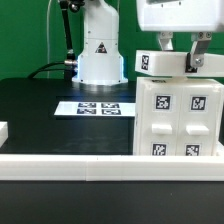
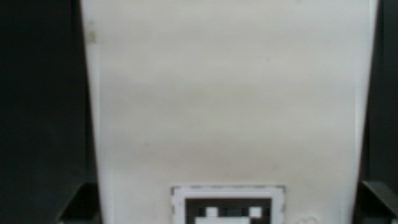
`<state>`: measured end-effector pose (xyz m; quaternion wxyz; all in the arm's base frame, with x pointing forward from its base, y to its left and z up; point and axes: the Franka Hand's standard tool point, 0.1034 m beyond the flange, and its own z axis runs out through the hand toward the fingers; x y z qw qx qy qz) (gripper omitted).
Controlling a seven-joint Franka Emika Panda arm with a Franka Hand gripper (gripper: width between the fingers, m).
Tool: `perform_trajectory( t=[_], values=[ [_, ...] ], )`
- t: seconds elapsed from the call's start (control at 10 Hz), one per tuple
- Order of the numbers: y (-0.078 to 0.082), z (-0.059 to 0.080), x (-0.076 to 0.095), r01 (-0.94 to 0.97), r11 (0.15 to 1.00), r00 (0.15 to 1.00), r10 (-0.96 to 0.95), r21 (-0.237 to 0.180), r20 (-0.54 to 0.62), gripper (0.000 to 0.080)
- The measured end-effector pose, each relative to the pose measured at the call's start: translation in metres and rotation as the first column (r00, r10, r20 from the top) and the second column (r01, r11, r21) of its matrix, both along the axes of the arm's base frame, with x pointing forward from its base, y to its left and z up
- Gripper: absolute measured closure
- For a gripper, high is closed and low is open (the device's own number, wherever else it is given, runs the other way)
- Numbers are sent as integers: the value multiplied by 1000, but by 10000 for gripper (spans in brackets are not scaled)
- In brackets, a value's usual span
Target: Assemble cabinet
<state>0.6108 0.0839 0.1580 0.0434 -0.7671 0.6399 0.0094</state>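
The large white cabinet box [image 1: 180,120] stands at the exterior view's right, with black-and-white tags on its front. A smaller white panel [image 1: 160,63] with tags lies across the top of the box. My gripper [image 1: 181,52] comes down from above, its fingers on either side of this panel. In the wrist view the panel [image 2: 222,100] fills the frame, with one tag near the gripper [image 2: 222,214]. The dark fingers [image 2: 71,205] sit at its two sides. The gripper looks shut on the panel.
The robot base [image 1: 100,55] stands at the back. The marker board [image 1: 98,107] lies flat on the black table in front of it. A long white rail [image 1: 100,165] edges the table front. A small white part [image 1: 3,130] shows at the left edge.
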Motion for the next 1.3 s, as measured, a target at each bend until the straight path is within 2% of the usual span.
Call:
perform_trajectory(
  t=[0.4, 0.6, 0.7, 0.8, 0.9, 1.3],
  values=[
    [3, 0, 2, 320, 947, 947, -319, 25, -16, 238],
    [5, 1, 3, 454, 890, 891, -453, 48, -38, 238],
    [8, 1, 3, 479, 876, 878, -477, 59, -45, 195],
    [9, 1, 3, 448, 892, 894, -446, 60, -42, 195],
    [10, 5, 4, 448, 892, 894, -446, 67, -38, 29],
    [14, 27, 9, 432, 895, 901, -432, 108, -18, 2]
  ],
)
